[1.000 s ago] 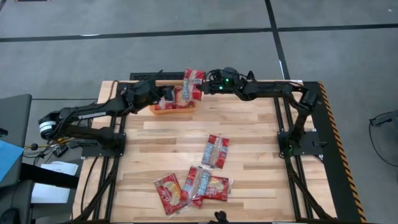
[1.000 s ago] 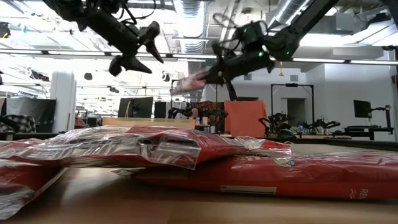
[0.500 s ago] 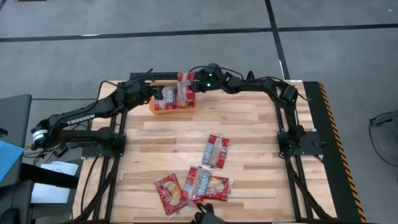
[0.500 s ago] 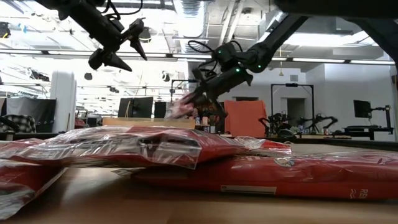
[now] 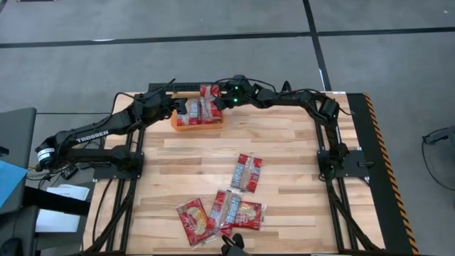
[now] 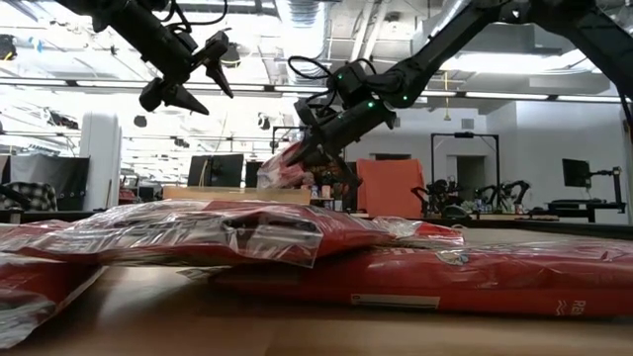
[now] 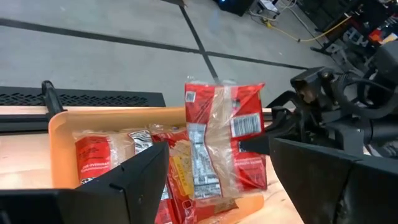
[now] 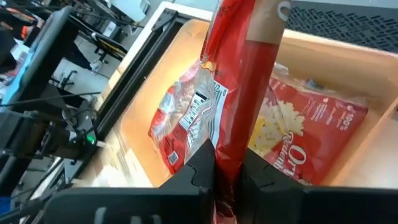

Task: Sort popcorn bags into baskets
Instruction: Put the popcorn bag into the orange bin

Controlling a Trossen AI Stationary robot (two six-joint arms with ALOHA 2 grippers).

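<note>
Right claw (image 8: 227,171) gripping popcorn bag (image 7: 225,140) upright over orange basket (image 7: 62,140), left claw (image 6: 188,84) open beside it

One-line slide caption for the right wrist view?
Right gripper lowers a pinched popcorn bag into the orange basket.

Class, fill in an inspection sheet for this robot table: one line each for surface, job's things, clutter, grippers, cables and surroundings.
Surface: wooden table, bare across the middle.
Job's things: orange basket at the far edge, already holding packets; one popcorn packet held upright over it; a lone packet mid-table; a loose pile of packets at the near edge.
Clutter: nothing seen.
Grippers: right gripper shut on the popcorn packet above the basket; left gripper open, raised beside the basket, empty.
Cables: thin cable looped over the right arm.
Surroundings: grey floor with dark lines; monitors and other robot rigs in the room behind.
</note>
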